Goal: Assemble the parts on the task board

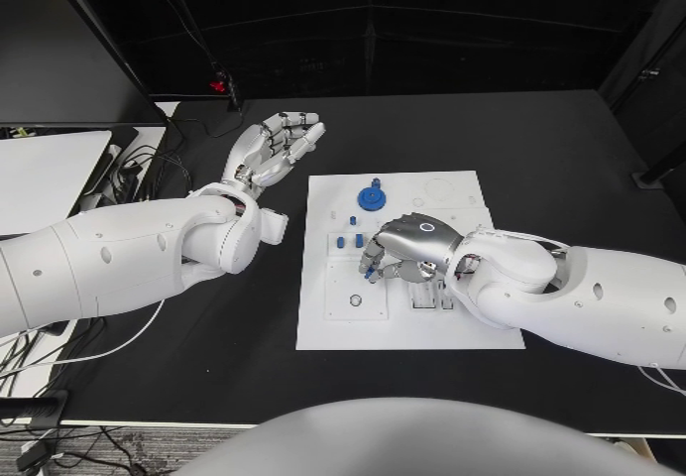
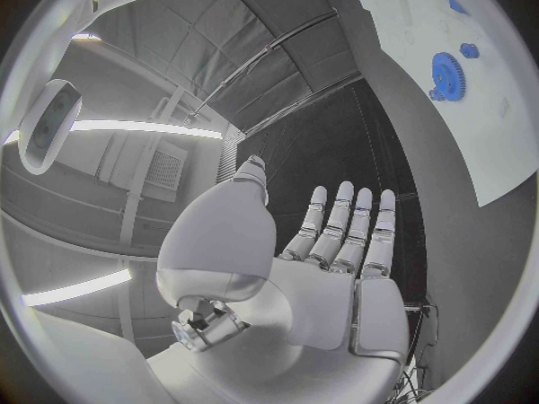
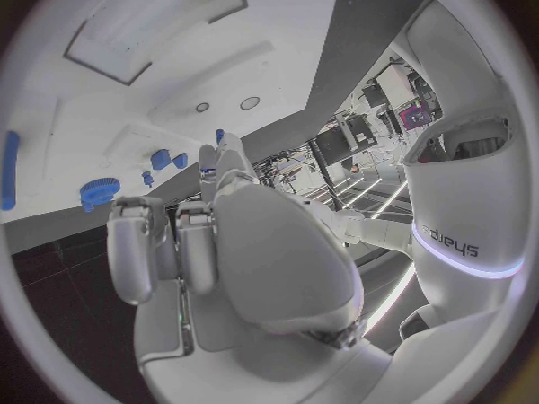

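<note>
Over task board (image 1: 407, 337) | right hand (image 1: 404, 250) pinches blue part (image 3: 220, 136) | left hand (image 1: 276, 145) spread, empty

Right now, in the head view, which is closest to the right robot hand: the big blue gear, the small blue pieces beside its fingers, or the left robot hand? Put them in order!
Counting from the right robot hand:
1. Small blue pieces, on the white task board right beside its fingers.
2. Big round blue gear, farther up the board.
3. Left robot hand, off the board over the black table.
</note>
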Tool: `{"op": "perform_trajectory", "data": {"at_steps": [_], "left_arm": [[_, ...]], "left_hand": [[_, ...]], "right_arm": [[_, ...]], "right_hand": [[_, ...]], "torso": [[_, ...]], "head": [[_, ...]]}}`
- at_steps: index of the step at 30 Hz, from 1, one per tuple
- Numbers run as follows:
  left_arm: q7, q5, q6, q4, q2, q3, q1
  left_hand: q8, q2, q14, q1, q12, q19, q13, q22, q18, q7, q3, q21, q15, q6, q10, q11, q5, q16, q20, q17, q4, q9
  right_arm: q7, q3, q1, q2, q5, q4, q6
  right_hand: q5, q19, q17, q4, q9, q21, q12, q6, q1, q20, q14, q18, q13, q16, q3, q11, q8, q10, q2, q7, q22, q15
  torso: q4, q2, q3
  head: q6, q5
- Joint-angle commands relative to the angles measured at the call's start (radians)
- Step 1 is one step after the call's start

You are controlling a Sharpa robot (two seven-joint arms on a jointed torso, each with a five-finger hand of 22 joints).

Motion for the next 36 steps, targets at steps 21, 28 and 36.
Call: {"op": "perform_trajectory", "data": {"at_steps": [21,28,36], "left_arm": [[0.131,0.001,0.009,0.003,-0.006,0.001,-0.001],[0.131,0.001,0.009,0.004,-0.005,0.001,-0.002],[0.13,0.001,0.008,0.004,-0.006,0.001,-0.002]], "left_hand": [[0.006,0.01,-0.007,0.002,0.006,0.006,-0.001,-0.002,-0.011,0.15,-0.005,0.006,-0.001,-0.006,-0.008,0.0,0.007,0.007,0.0,-0.003,-0.001,-0.001],[0.006,0.01,-0.007,0.002,0.006,0.006,-0.001,-0.002,-0.011,0.15,-0.005,0.006,-0.001,-0.006,-0.008,0.0,0.007,0.007,0.0,-0.003,-0.001,-0.001],[0.006,0.01,-0.007,0.002,0.006,0.006,-0.001,-0.002,-0.011,0.15,-0.005,0.006,-0.001,-0.006,-0.008,0.0,0.007,0.007,0.0,-0.003,-0.001,-0.001]], "right_arm": [[-0.051,0.0,0.0,0.017,-0.1,-0.012,0.097],[-0.051,0.0,0.0,0.023,-0.097,-0.015,0.107],[-0.055,0.0,0.0,0.026,-0.096,-0.021,0.108]], "right_hand": [[0.004,0.072,0.233,0.001,0.001,-0.007,-0.013,-0.003,0.001,0.009,0.098,0.009,-0.001,0.0,0.007,0.003,0.0,0.009,0.004,0.01,0.239,0.008],[0.004,0.071,0.231,0.004,0.0,-0.009,-0.016,-0.005,-0.004,0.01,0.098,0.009,-0.001,-0.001,0.007,0.005,-0.003,0.007,0.002,0.01,0.238,0.009],[0.004,0.069,0.232,0.004,-0.001,-0.012,-0.018,-0.007,-0.004,0.011,0.098,0.01,-0.001,-0.001,0.008,0.005,-0.005,0.005,0.003,0.01,0.237,0.01]], "torso": [[0.0001,0.0,-0.0003],[0.001,0.0,-0.0007],[0.0017,-0.001,-0.0012]], "head": [[0.0,-0.011],[0.0,-0.013],[0.0,-0.015]]}}
